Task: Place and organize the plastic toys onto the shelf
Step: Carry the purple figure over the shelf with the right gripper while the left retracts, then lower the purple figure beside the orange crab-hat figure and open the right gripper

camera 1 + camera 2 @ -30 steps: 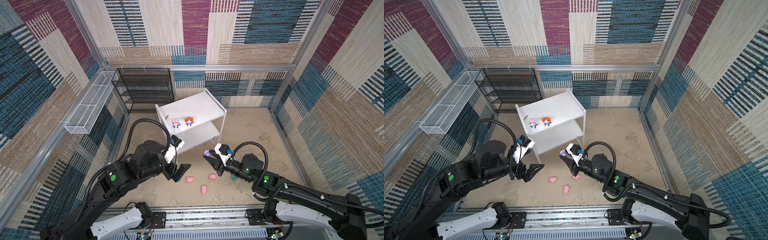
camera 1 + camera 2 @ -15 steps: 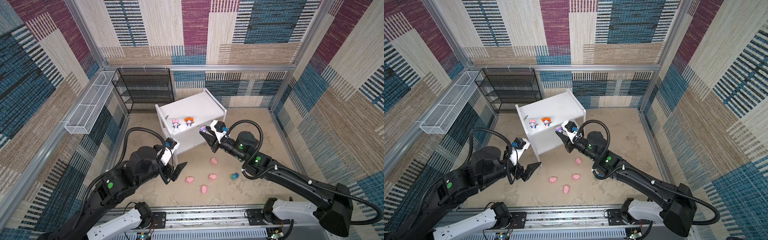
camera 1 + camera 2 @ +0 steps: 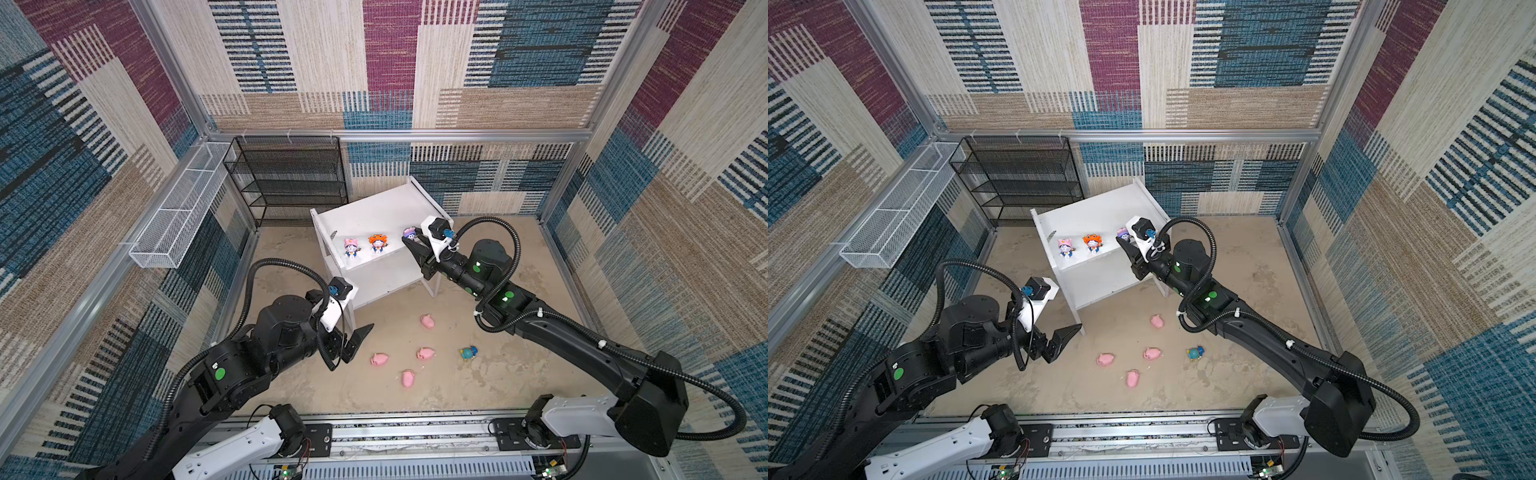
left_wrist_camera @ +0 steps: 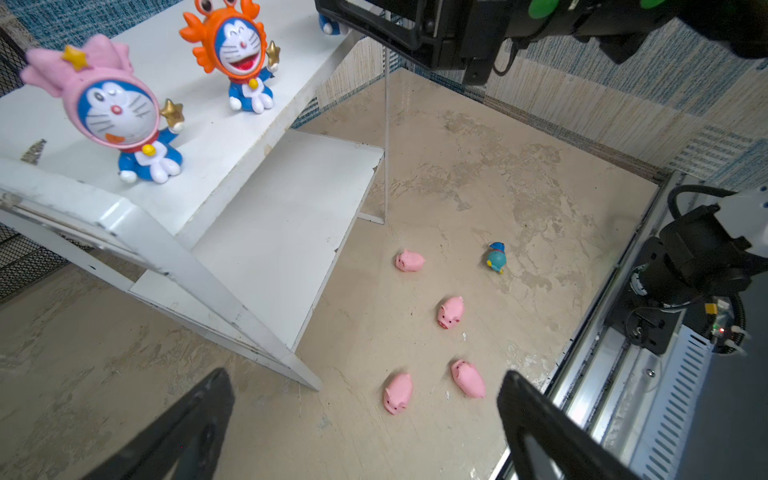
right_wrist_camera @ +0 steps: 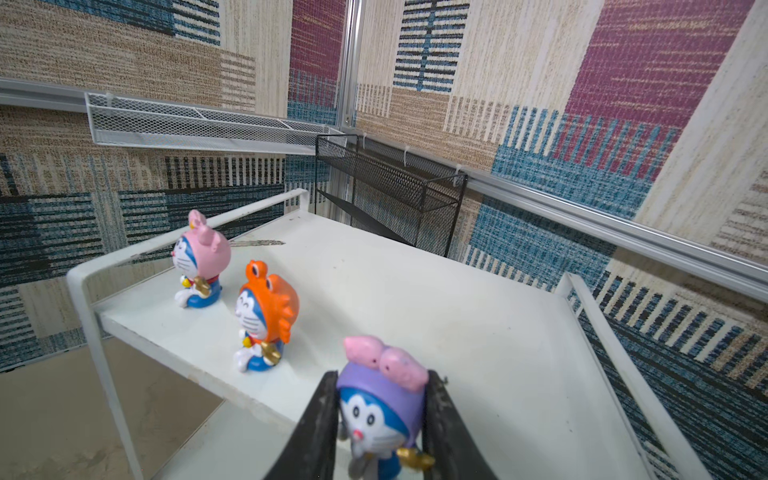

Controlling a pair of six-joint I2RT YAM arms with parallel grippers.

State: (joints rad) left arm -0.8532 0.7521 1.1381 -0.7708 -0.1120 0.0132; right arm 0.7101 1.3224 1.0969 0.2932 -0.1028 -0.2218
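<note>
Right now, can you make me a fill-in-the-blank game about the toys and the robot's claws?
The right claw grips a figurine whose hood is ____.
____ pink pigs lie on the floor.
The left claw is ____, holding nothing.
The pink-hooded figurine and orange-hooded figurine stand on the ____ board of the shelf.
Missing words: purple; four; open; top.
</note>
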